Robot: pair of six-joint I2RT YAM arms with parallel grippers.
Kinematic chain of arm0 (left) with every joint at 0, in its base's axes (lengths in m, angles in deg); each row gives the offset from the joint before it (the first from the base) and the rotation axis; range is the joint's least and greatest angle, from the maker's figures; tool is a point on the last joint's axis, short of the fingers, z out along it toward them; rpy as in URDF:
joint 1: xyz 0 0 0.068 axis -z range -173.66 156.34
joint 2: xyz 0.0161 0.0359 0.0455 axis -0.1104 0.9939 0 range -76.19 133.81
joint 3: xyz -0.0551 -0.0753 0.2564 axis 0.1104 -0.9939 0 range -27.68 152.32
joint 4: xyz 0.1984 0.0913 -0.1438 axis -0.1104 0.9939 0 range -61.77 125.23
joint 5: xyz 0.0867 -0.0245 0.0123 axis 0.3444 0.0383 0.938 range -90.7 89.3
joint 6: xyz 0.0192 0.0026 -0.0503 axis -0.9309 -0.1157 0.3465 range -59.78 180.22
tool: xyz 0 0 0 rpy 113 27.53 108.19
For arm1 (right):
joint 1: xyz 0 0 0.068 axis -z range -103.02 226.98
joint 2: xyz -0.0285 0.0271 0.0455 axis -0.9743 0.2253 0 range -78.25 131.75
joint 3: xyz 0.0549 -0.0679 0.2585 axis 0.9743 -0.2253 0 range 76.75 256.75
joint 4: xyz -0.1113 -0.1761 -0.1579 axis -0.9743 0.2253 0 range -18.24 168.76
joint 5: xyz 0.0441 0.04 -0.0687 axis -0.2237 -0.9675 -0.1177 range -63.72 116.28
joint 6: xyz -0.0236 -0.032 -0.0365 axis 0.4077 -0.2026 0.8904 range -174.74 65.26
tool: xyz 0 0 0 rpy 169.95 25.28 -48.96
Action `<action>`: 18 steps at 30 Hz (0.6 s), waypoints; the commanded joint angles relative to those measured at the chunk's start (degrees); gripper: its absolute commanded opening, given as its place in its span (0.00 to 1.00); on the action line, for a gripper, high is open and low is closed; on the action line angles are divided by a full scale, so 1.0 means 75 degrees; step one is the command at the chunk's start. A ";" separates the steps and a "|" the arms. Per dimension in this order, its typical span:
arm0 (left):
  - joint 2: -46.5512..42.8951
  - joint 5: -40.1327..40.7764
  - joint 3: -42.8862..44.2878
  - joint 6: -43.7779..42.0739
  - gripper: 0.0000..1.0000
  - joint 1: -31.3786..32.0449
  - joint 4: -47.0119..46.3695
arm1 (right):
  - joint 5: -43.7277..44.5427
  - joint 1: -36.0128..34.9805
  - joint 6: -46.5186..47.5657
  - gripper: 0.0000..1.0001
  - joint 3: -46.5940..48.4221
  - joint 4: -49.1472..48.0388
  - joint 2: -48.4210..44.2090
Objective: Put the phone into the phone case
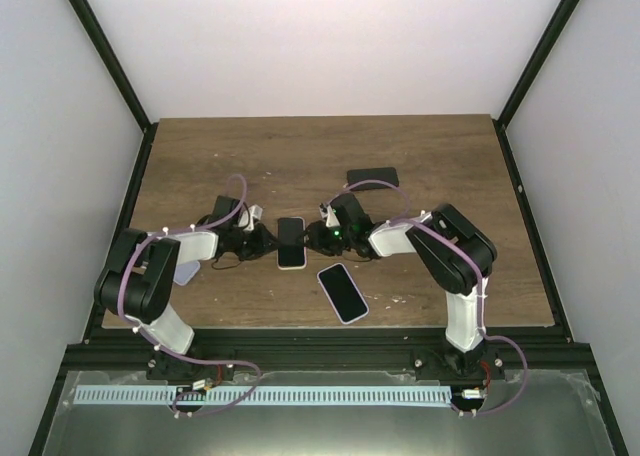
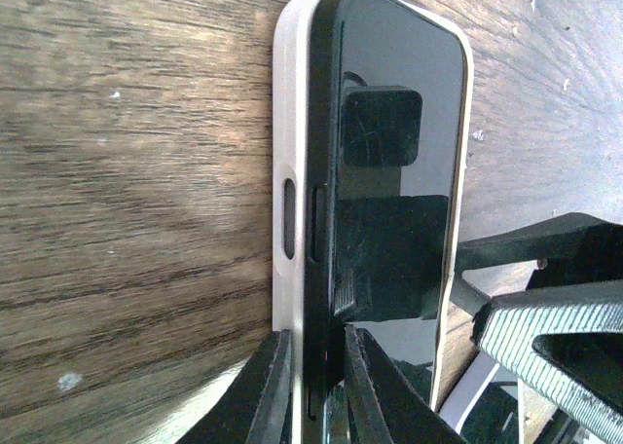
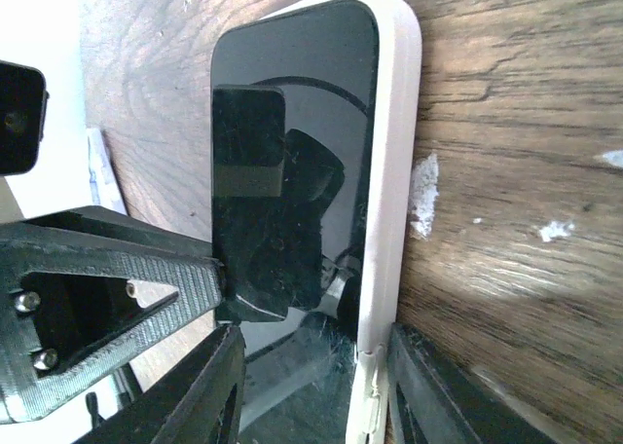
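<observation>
White against the brown wooden table (image 1: pixel 450 166), the phone case (image 1: pixel 291 264) lies flat at the centre of the top view. The black phone (image 1: pixel 291 238) rests in it, screen up, and both arms reach in from either side to meet over it. That pairing reads as deliberate: one arm steadies while the other presses, since a loose case would slide on bare wood.

In the left wrist view the phone is not fully seated. Toward the left of that frame its dark side edge stands proud of the case's white wall, just beside the button cutout. The left gripper (image 2: pixel 316 345), at the bottom of the frame, is nearly closed. One finger sits outside the case wall and the other on the glass, nipping wall and phone edge together. I judge it is squeezing that raised side down under the lip.

In the right wrist view the right gripper (image 3: pixel 313 339), at the bottom of the frame, stands partly open. Its fingers straddle the opposite case wall, one over the screen and one on the table side. Neither looks to be clamping, so it has hold of nothing and seems to act as a fence against sliding.

The task looks close to finished. The risk is that the raised edge springs out when released.

Lower right of centre in the top view lies a second cased phone (image 1: pixel 343 292), and toward the back a dark slab (image 1: pixel 372 177), both apart from the work.
</observation>
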 commanded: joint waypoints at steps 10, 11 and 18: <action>0.0103 0.0093 -0.0648 -0.0080 0.15 -0.0091 0.0065 | -0.1491 -0.0167 -0.1299 0.41 -0.0059 -0.2772 0.0304; 0.0106 0.0097 -0.0651 -0.0072 0.15 -0.0089 0.0051 | -0.1537 -0.0167 -0.1359 0.41 -0.0118 -0.2924 0.0287; 0.0111 0.0198 -0.0666 -0.0042 0.17 -0.0092 0.0104 | -0.1767 -0.0167 -0.1578 0.41 -0.0341 -0.3560 0.0325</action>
